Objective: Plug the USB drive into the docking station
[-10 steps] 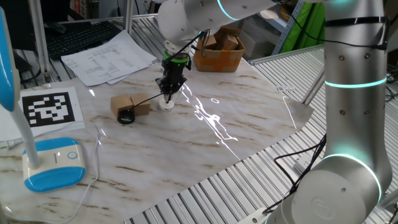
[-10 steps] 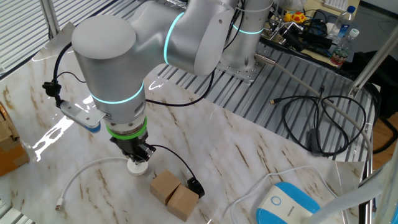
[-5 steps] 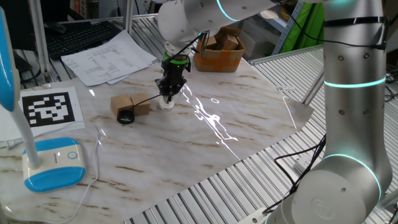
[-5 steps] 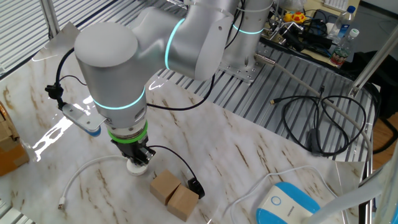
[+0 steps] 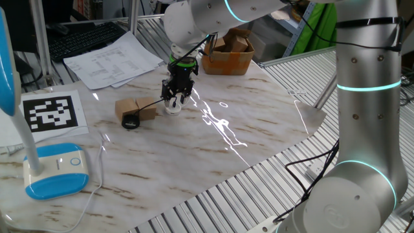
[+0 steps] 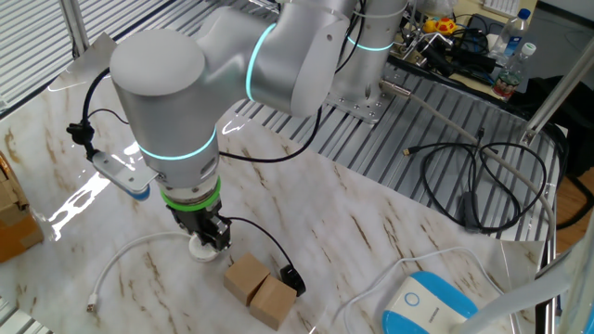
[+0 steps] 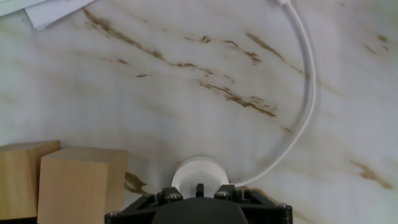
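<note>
The docking station (image 5: 173, 109) is a small white round disc on the marble table, with a white cable (image 7: 306, 93) running off it. It also shows in the other fixed view (image 6: 199, 250) and in the hand view (image 7: 198, 172). My gripper (image 5: 175, 98) stands right over the disc with its jaws apart. The USB drive (image 7: 199, 188), a tiny dark plug, stands upright on the disc between the jaws, touching neither. Its thin black cable runs to the black round puck (image 5: 130, 121), which lies beside the tan blocks (image 5: 136, 109).
Two tan blocks (image 6: 262, 288) sit close to the disc, beside the gripper (image 6: 213, 235). A blue-and-white lamp base (image 5: 55, 170) stands at the front left. Papers (image 5: 113, 59) and a cardboard box (image 5: 228, 55) lie at the back. The loose white cable curves across the table (image 6: 121, 266).
The jaws have spread apart over the disc and let go of the plug. The hand has stayed in place.
</note>
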